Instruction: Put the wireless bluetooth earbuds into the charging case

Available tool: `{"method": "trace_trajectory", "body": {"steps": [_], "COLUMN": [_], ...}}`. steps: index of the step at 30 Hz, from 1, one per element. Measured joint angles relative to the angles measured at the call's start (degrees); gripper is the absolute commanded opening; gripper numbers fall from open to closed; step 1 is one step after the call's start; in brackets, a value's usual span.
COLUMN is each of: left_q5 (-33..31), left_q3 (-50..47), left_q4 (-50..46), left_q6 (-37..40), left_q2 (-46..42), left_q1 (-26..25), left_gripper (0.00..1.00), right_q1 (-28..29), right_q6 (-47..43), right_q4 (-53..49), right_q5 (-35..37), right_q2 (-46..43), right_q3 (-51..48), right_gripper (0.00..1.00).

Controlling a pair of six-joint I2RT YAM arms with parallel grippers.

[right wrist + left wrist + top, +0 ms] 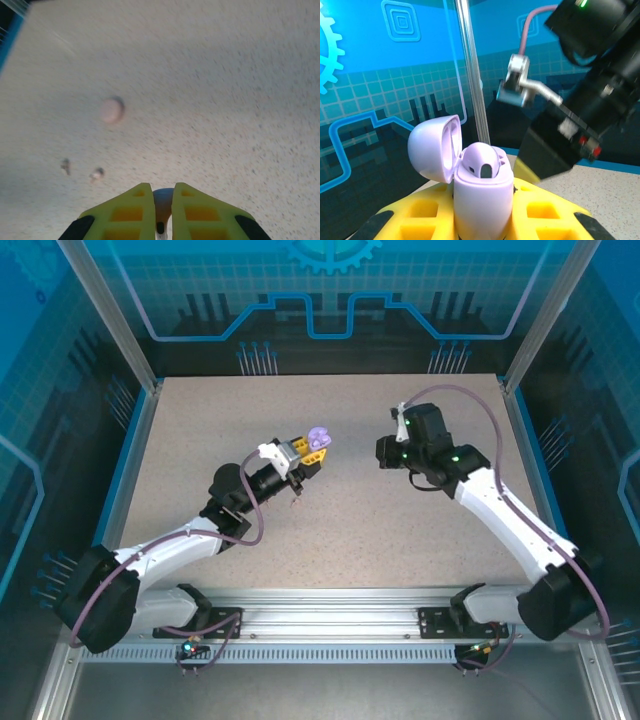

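Earbud pinched between narrow jaws of right gripper.
Probably tiny, light, slippery, easily dropped; best held by the stem. Open-lidded charging case clamped in left gripper.

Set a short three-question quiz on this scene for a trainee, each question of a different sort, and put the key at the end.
1. Fill the gap: in the right wrist view, the small round case lying on the table is pale ____.
2. True or false: the lid of the light purple charging case is shut.
3. Where is the light purple charging case?
A) lying flat on the table
B) between the fingers of the left gripper, raised off the table
C) inside a drawer

Key: 1 pink; 2 false, the lid is swung open; 3 B.
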Motion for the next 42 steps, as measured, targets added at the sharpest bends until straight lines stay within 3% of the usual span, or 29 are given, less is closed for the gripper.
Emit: {"method": "trace_trajectory", "body": {"steps": [14, 26, 42], "left_q5": [3.7, 3.9, 3.9], "left_q3": [3.2, 8.3, 9.5], "left_q4": [-1.6, -1.3, -1.2], "left_q6": [-0.1, -1.4, -1.6], "left_q2": [1.7, 7.7, 8.3], "left_q1": [-0.6, -3.8, -5.0], "left_gripper": [0.00, 0.00, 0.00], "right_q1": [1.2, 4.1, 6.2], "right_q6": [-0.8, -1.6, -3.7], "right_q4": [6.4, 12.8, 16.9], "right_q5": [-7.1, -10.1, -10.5], "right_q2": [-13.4, -13.8, -13.0], "right_q3": [5.0, 4.0, 0.3], "right_gripper": [0.12, 0.12, 0.12]}}
